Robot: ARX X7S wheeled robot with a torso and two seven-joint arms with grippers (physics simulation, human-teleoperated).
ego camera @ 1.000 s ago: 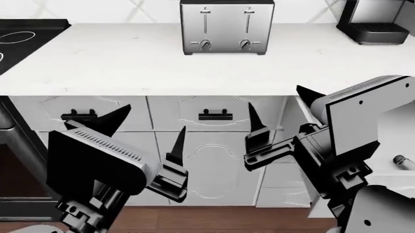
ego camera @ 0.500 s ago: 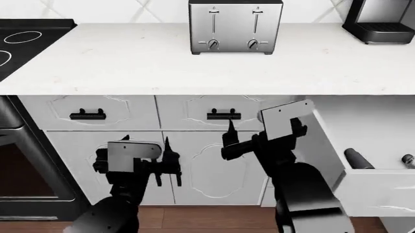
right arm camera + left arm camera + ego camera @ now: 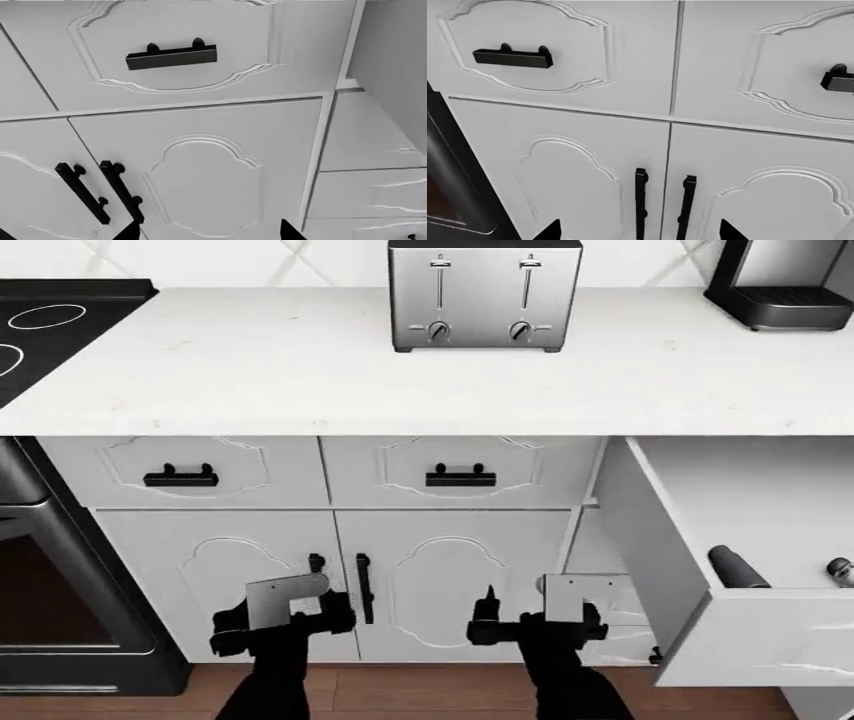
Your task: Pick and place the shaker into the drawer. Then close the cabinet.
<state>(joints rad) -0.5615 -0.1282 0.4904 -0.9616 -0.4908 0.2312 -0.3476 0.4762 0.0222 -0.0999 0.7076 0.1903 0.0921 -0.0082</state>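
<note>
The drawer, a deep white box, stands pulled out at the right in the head view; its side wall also fills one edge of the right wrist view. Inside it at the far right edge lies a small grey-capped item, apparently the shaker, mostly cut off. Beside it lies a dark grey cylinder. My left gripper hangs low before the cabinet doors, open and empty. My right gripper is level with it, left of the drawer, open and empty.
A toaster and a black coffee machine stand at the back of the white counter. A stovetop and oven are on the left. Closed doors with black handles and small drawer fronts face me.
Both arms have dropped from high in front of the camera to low before the cabinet doors. The right arm has moved out of the way, showing more of the open drawer.
</note>
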